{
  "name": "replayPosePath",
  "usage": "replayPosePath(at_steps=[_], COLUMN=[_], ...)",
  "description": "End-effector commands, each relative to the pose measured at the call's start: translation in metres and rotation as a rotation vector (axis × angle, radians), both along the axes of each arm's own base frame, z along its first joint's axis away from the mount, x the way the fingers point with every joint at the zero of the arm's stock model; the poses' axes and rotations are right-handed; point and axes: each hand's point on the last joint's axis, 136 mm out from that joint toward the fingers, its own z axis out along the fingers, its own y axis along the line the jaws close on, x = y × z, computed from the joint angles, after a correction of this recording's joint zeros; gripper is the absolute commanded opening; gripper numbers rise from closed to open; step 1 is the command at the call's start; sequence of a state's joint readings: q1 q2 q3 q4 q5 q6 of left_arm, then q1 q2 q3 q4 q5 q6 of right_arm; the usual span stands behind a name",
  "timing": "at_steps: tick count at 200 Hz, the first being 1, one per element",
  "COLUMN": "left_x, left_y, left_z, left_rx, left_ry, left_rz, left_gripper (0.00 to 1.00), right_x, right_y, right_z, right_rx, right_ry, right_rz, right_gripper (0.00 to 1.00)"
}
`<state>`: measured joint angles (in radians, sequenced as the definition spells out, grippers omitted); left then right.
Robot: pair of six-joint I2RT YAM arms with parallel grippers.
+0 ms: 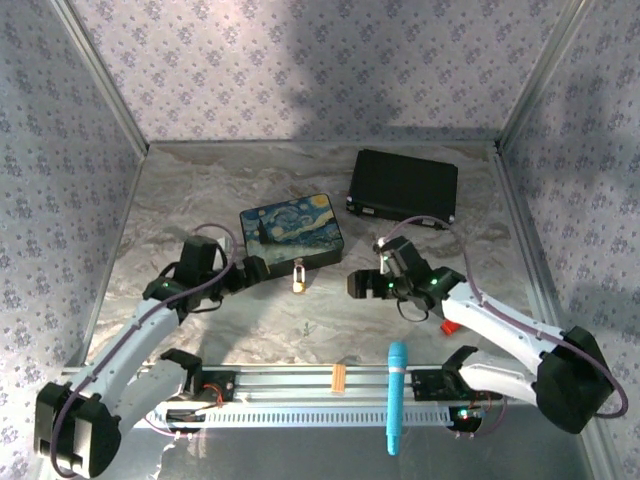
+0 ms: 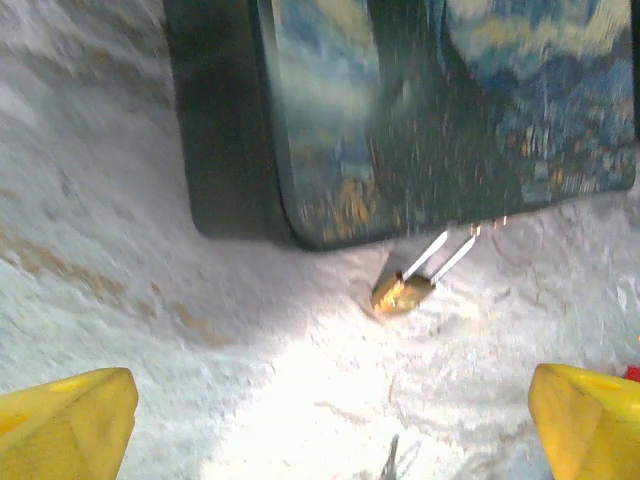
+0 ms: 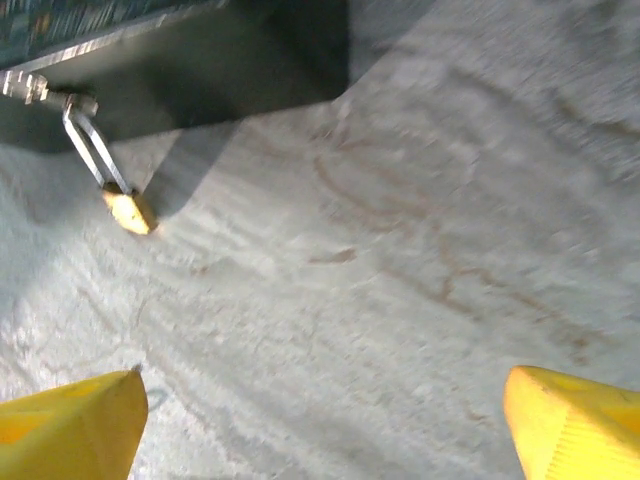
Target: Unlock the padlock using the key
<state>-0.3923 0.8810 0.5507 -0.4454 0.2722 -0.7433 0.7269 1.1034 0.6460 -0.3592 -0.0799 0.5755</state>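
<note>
Padlock (image 1: 298,278) lies on table (image 1: 480,250) just in front of starry tin (image 1: 290,232), shackle hooked to tin's front edge. L gripper (image 2: 330,420) near-left of tin, R gripper (image 3: 320,420) near-right; both w/ jaws wide apart, empty. Black case (image 1: 403,187) behind tin, rightward.

One padlock (image 1: 298,281), one painted tin (image 1: 290,232), one black case (image 1: 403,186), one blue tool (image 1: 396,395).

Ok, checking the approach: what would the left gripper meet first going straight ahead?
Probably the padlock ahead of the left gripper, slightly right of centre; the painted tin stands right behind it. Depth is unclear.
</note>
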Motion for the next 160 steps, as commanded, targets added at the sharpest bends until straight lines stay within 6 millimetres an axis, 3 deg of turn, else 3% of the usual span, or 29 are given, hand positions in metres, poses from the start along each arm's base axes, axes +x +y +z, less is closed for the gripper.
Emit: replayPosePath(at_steps=[1,21,38,57,95,160], left_x=[-0.013,-0.019,-0.021,-0.023,-0.029,-0.032], left_y=[-0.018,-0.029,-0.034,-0.045,-0.040,-0.032], left_z=[-0.004,-0.010,-0.013,-0.015,-0.027,-0.030], left_rx=[-0.062,-0.062,-0.075,-0.149,-0.120,-0.083], left_ry=[0.045,0.076,0.086,0.099,0.125,0.124], left_rz=[-0.030,-0.053,-0.049,-0.048,-0.036,-0.023], left_gripper=[1.00,1.00,1.00,1.00,1.00,1.00], right_x=[-0.010,-0.027,-0.044,-0.053,-0.059,-0.076], right_y=[0.016,0.046,0.083,0.104,0.128,0.149], right_z=[-0.001,-0.009,-0.011,-0.015,-0.028,-0.051], right_rx=[-0.015,0.006,0.068,0.039,0.031,-0.130], right_ry=[0.020,0.046,0.054,0.046,0.062,0.085], right_rz=[-0.027,0.029,0.121,0.143,0.153,0.215], right_gripper=[0.86,0.81,0.77,0.76,0.67,0.49])
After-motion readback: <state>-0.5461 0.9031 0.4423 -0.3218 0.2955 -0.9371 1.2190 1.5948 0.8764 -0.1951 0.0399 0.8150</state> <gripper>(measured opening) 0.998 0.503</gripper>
